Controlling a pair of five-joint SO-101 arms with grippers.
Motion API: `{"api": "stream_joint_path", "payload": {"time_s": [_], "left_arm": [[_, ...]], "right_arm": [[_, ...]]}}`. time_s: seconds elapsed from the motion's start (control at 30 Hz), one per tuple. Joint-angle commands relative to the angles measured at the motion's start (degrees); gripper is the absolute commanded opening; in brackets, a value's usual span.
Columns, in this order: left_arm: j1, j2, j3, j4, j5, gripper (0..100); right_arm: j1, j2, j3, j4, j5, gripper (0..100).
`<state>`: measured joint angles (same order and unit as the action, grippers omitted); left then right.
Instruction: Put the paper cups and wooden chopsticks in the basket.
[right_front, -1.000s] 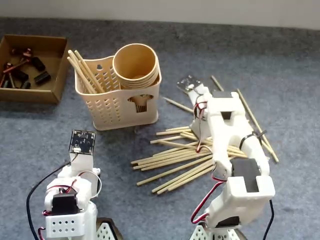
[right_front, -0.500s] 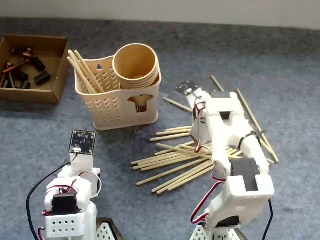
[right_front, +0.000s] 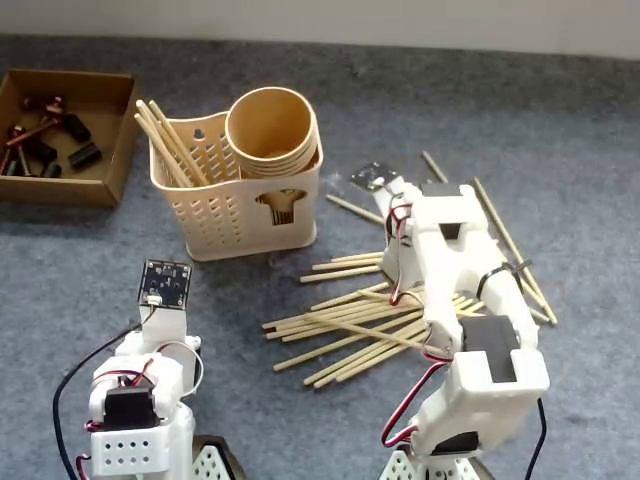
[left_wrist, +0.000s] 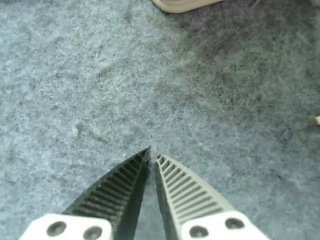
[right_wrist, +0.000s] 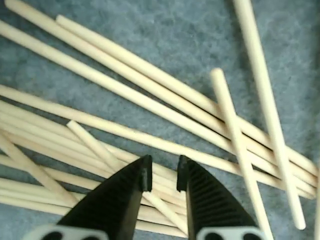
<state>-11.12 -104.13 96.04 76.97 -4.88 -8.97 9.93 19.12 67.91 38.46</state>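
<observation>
A cream plastic basket (right_front: 235, 215) holds a stack of paper cups (right_front: 272, 130) and a few wooden chopsticks (right_front: 165, 140) leaning in its left corner. Many loose chopsticks (right_front: 340, 330) lie in a pile on the grey carpet to its right. The right arm (right_front: 450, 260) bends down over that pile. Its gripper (right_wrist: 160, 172) is narrowly open, tips right above the chopsticks (right_wrist: 150, 105), with one short stick (right_wrist: 95, 142) running under the gap. The left gripper (left_wrist: 150, 152) is shut and holds nothing, low over bare carpet in front of the basket's corner (left_wrist: 185, 4).
A brown cardboard box (right_front: 60, 175) with small dark parts sits at the far left. Single chopsticks (right_front: 505, 235) lie to the right of the right arm. The left arm (right_front: 150, 380) stands near the front edge, with bare carpet between it and the basket.
The right arm's wrist shifted slightly toward the front. One chopstick in the pile turned and now lies slanting across the others. The left arm stayed still.
</observation>
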Motion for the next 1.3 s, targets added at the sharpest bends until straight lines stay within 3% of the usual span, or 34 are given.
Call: {"api": "stream_joint_path", "payload": {"time_s": [0.0,0.43,0.57,0.9,1.27], "left_arm": [[-0.48,-0.22,1.19,0.18,-0.26,1],[-0.48,-0.22,1.19,0.18,-0.26,1],[-0.48,-0.22,1.19,0.18,-0.26,1],[-0.48,-0.22,1.19,0.18,-0.26,1],[-0.48,-0.22,1.19,0.18,-0.26,1]], "right_arm": [[0.04,-4.35,-0.66,3.03,0.35,10.5],[-2.68,-27.12,10.77,5.85,0.53,10.5],[-4.97,-30.64,16.04,-0.04,0.53,10.8],[-9.1,-28.09,20.35,-3.91,0.53,11.0],[-8.75,-20.97,19.82,-4.09,0.53,11.1]]}}
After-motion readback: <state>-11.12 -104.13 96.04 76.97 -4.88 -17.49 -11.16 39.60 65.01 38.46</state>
